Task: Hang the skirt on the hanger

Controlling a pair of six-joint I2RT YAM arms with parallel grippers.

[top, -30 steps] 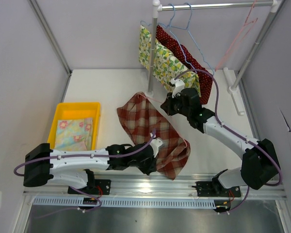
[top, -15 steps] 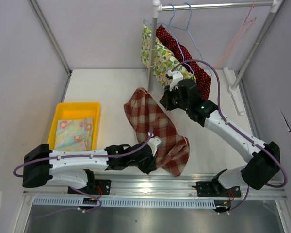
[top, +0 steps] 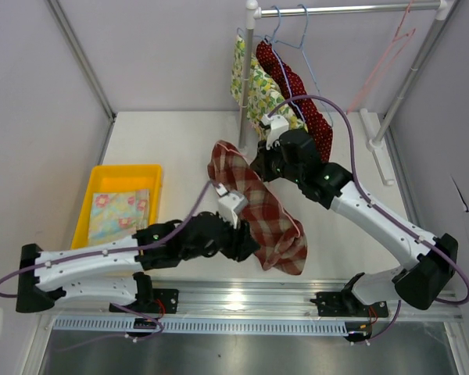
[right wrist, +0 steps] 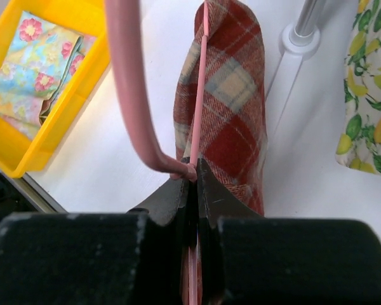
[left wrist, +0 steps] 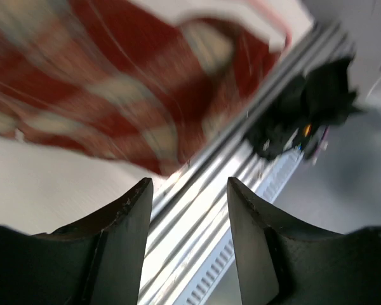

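The red plaid skirt point(top: 259, 209) hangs draped over a pink hanger point(right wrist: 131, 95), its lower end bunched on the table near the front edge. My right gripper point(right wrist: 193, 175) is shut on the hanger's thin wire at the neck, with the skirt point(right wrist: 232, 108) hanging just beyond the fingertips. In the top view the right gripper point(top: 264, 160) holds this above the table, next to the rack pole. My left gripper point(left wrist: 189, 184) stands open with nothing between its fingers; the skirt point(left wrist: 114, 82) is above and beyond them. From above, the left gripper point(top: 246, 241) sits beside the skirt's lower left edge.
A yellow bin point(top: 122, 173) holding a floral cloth point(top: 119, 215) stands at the left. The clothes rack pole point(top: 246, 78) rises at the back, with a lemon-print garment point(top: 254, 86) and a red dotted garment point(top: 301, 98) hanging on blue hangers. A metal rail point(top: 250, 295) runs along the near edge.
My left gripper has opened and let go of the skirt's lower edge, and its arm has shifted. The right gripper has carried hanger and skirt slightly up and left toward the rack.
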